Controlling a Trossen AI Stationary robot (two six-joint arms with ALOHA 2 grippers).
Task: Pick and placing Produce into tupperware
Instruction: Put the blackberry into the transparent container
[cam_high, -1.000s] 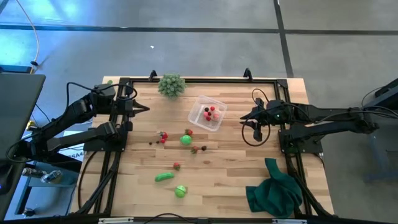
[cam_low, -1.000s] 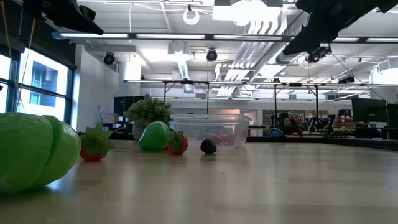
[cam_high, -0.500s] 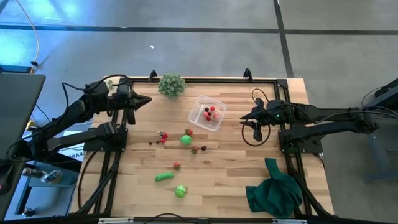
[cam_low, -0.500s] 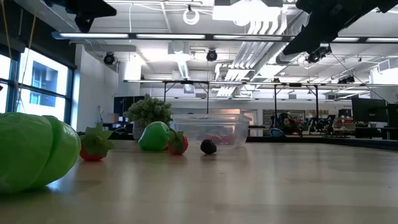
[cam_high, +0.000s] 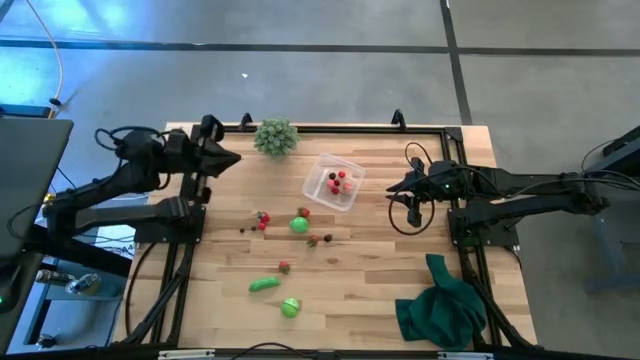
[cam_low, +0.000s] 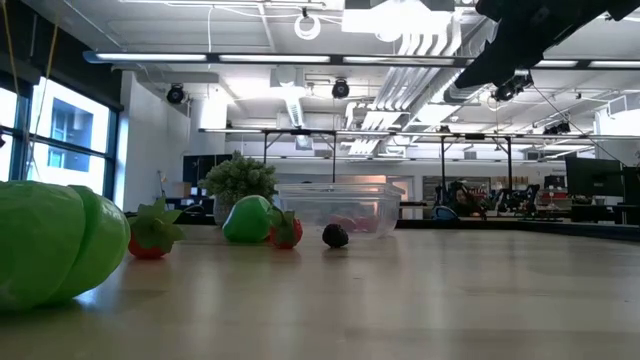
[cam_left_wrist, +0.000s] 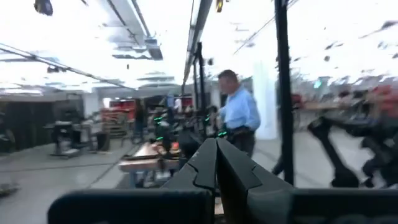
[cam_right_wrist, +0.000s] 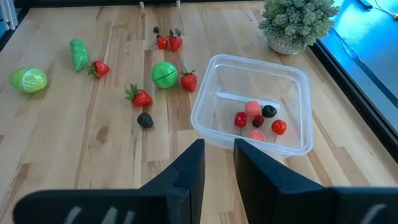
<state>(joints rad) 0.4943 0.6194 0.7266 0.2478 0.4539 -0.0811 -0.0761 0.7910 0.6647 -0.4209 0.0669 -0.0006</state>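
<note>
The produce lies scattered over the middle of the wooden table: red berries, a green round piece, a green oblong one and another green round one. The clear tupperware stands far of centre on its base, with several red and dark berries inside. My right gripper hangs open just right of the tupperware, tilted down, nothing between its fingers. My left gripper is raised at the far left, shut and empty, pointing out into the room.
A spiky pale-green ball plant stands at the far edge. A dark green cloth is heaped at the near right corner. Black arm frames run along both table sides. A person stands in the room beyond.
My left gripper has risen and gone toward the far edge, tipping from downward to pointing slightly above level and rolling. It has left the top of the low view. It has stayed shut. No produce has moved.
</note>
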